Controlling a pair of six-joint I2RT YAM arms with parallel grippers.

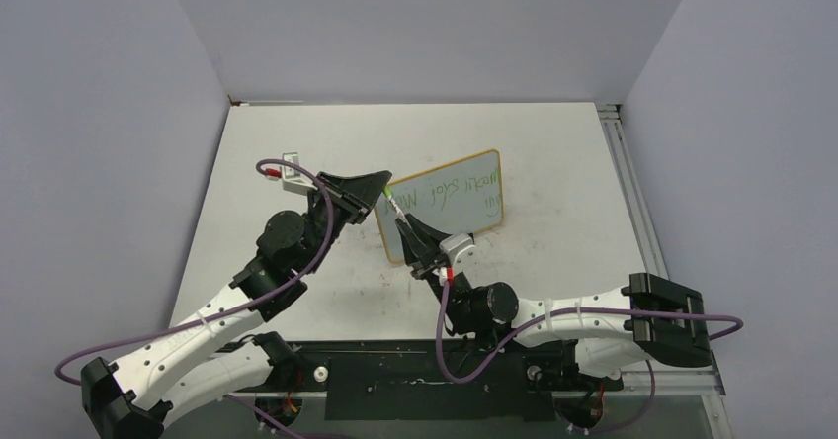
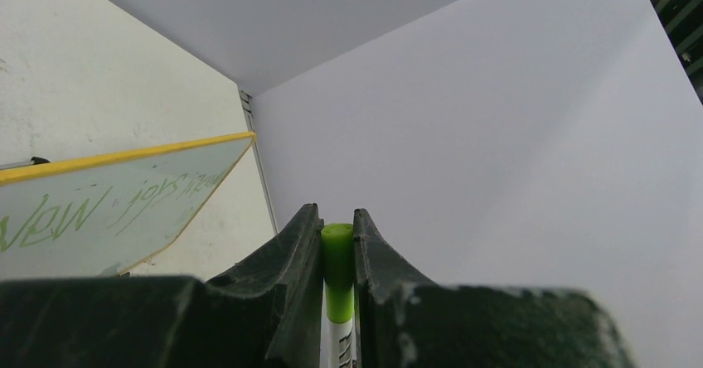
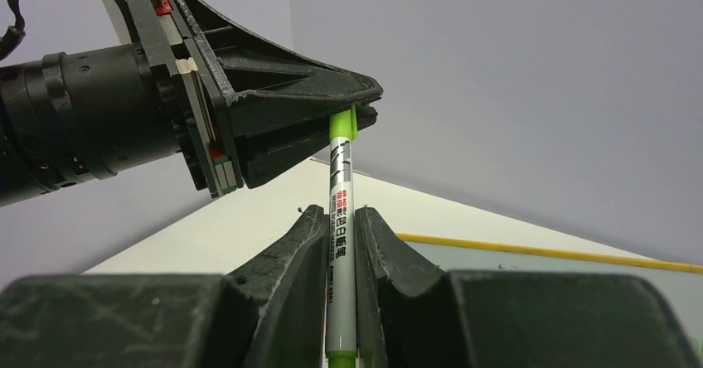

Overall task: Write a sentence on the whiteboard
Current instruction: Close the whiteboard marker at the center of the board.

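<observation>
The whiteboard (image 1: 447,212) stands tilted at mid-table, tan frame, with the green sentence (image 1: 450,194) "New joys…" and a short second line on it. It also shows in the left wrist view (image 2: 157,194) with its writing (image 2: 50,223); its frame edge shows in the right wrist view (image 3: 539,249). A white marker (image 1: 395,207) with green ends spans both grippers in front of the board's left edge. My left gripper (image 1: 382,182) is shut on its green end (image 2: 337,260). My right gripper (image 1: 406,224) is shut on its white barrel (image 3: 340,210). The left gripper also shows in the right wrist view (image 3: 352,115).
A small white bracket (image 1: 292,174) sits on the back of the left gripper. A metal rail (image 1: 625,172) runs along the table's right edge. Grey walls enclose the table on three sides.
</observation>
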